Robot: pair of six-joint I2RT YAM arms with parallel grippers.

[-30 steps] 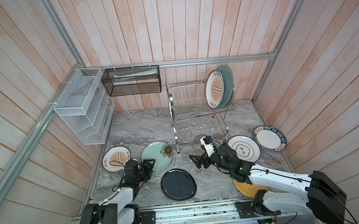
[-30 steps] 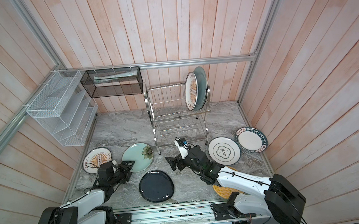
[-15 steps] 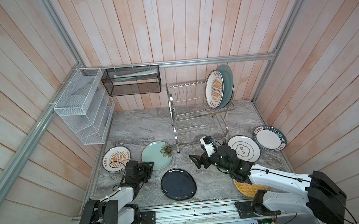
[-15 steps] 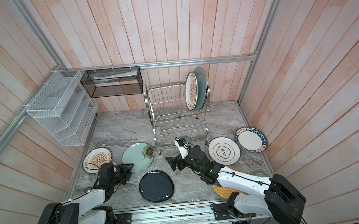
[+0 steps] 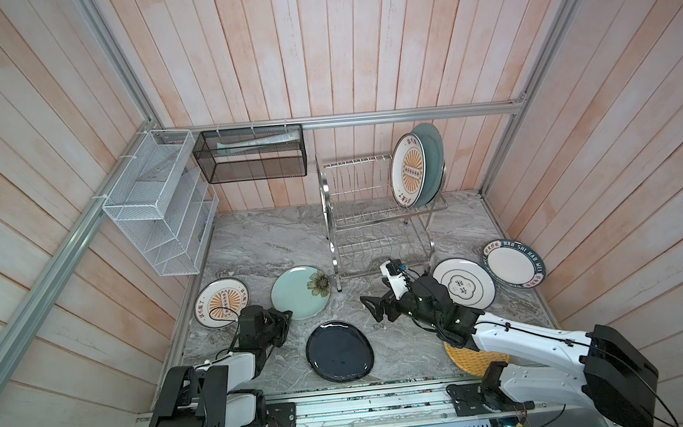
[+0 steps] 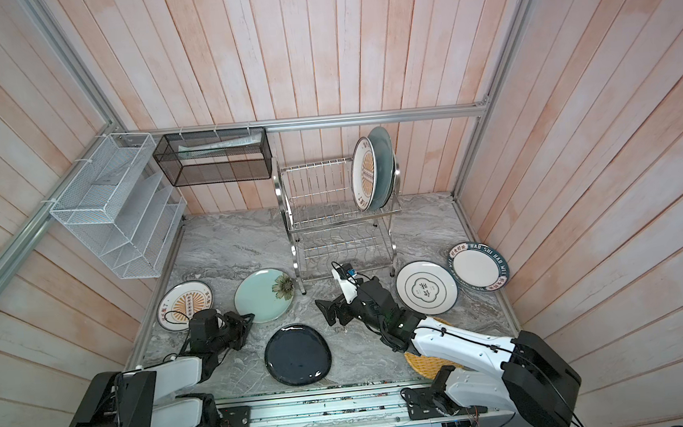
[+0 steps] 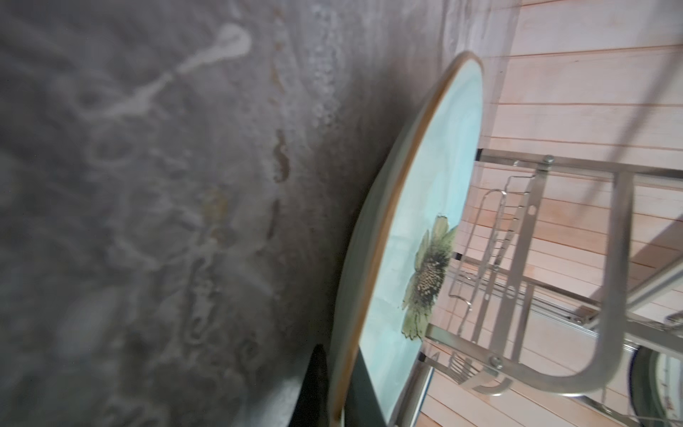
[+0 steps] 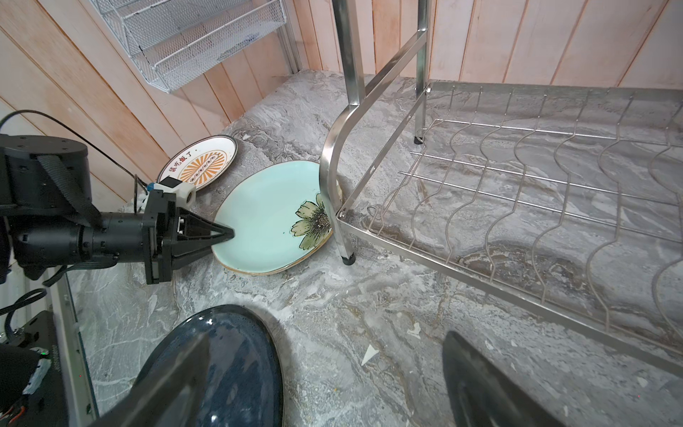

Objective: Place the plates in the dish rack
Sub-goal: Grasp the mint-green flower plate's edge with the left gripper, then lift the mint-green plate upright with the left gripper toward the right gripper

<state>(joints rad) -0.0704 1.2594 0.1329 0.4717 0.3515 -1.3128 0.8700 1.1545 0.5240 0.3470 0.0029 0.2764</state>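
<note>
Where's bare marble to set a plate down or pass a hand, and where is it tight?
Free: the grey marble tabletop between the white mesh organiser and the shiny steel wire dish rack, behind the pale green flowered plate. Also a narrower strip between the dark navy plate and the rack's front legs. Crowded: the right side, with two white lettered plates.

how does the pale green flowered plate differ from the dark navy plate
The pale green flowered plate carries a flower near its edge; the dark navy plate is plain and glossy. The left gripper is shut on the green plate's rim; nothing touches the navy plate. Both lie on the marble tabletop, outside the dish rack.
</note>
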